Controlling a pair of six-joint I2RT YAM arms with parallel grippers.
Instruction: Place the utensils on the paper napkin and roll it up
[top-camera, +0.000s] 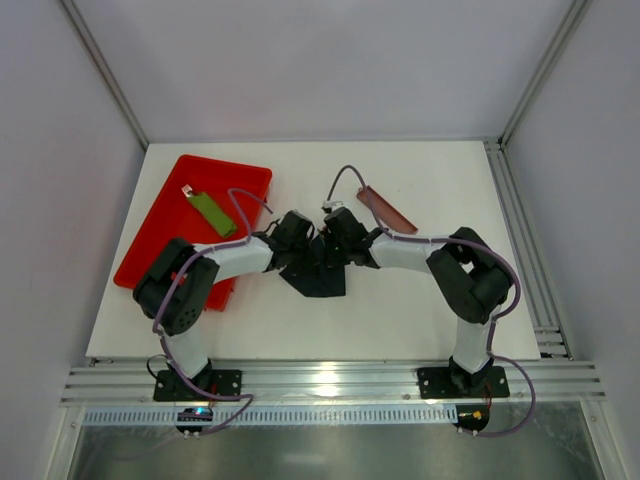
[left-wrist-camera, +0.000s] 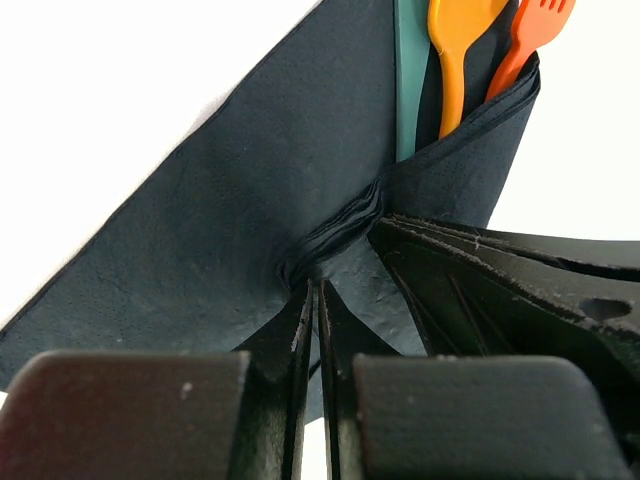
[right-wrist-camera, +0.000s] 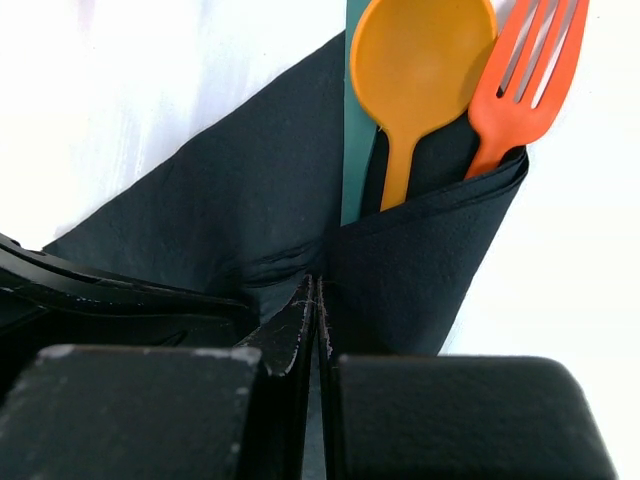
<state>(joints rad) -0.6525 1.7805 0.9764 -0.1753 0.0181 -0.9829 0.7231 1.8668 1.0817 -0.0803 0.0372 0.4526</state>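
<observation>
The black paper napkin lies at the table's middle, with one side folded over the utensils. In the left wrist view the napkin pockets a yellow-orange spoon and an orange fork, beside a teal flat piece. The right wrist view shows the napkin, spoon and fork too. My left gripper is shut, pinching crumpled napkin at the fold. My right gripper is shut on the fold's edge right beside it. In the top view both grippers hide the utensils.
A red tray stands at the left and holds a flat green piece. A long narrow brown tray lies behind the right gripper. A rail runs along the table's right edge.
</observation>
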